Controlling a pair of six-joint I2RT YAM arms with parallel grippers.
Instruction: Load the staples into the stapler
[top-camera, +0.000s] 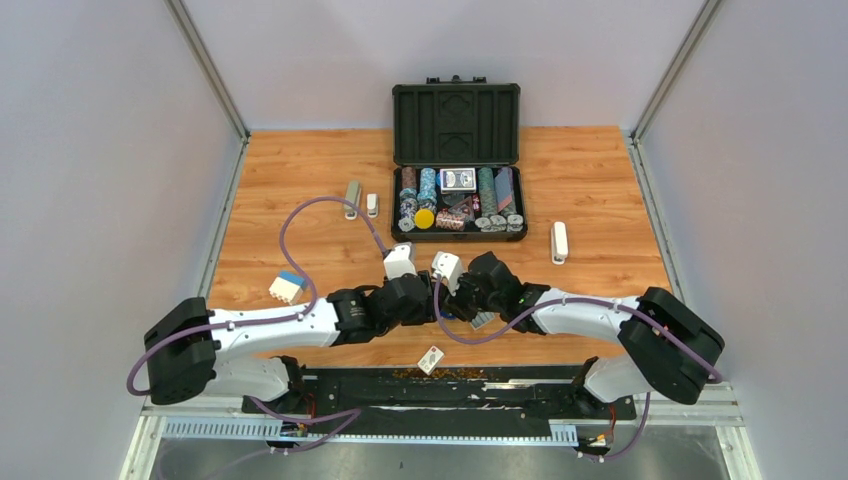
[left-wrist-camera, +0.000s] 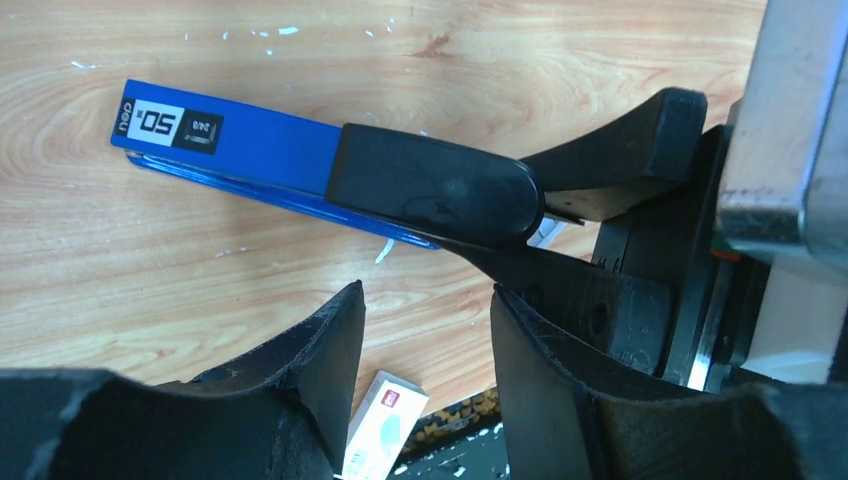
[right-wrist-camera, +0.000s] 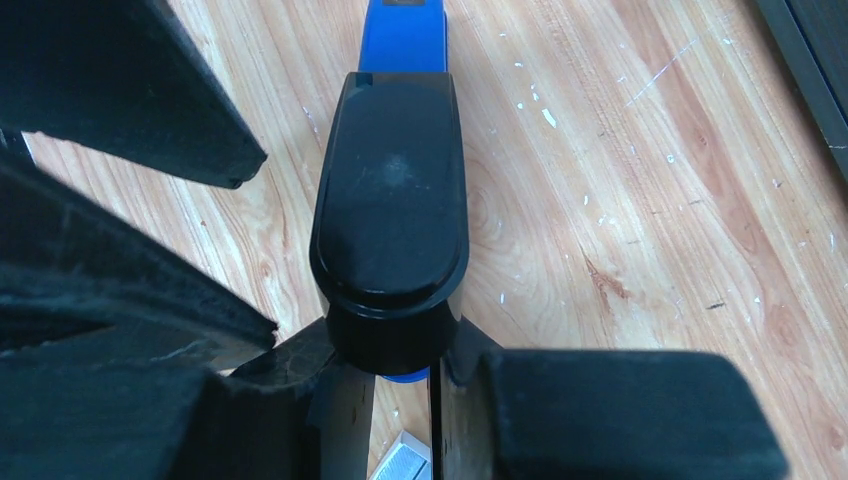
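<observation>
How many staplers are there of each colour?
Blue stapler: 1
White stapler: 1
Grey-olive stapler: 1
Total: 3
The little white thing beside the grey-olive one is too small to tell, so it is not counted.

The stapler (left-wrist-camera: 250, 150) carries a label near its blue tip, seen upside down. It has a large "50" on a white patch and, beside that, a black patch with small figures that look like "24/6". A short white brand word at the very tip reads "deli". The small white box (left-wrist-camera: 385, 425) below the stapler bears a red mark, and its lettering is unreadable.
</observation>
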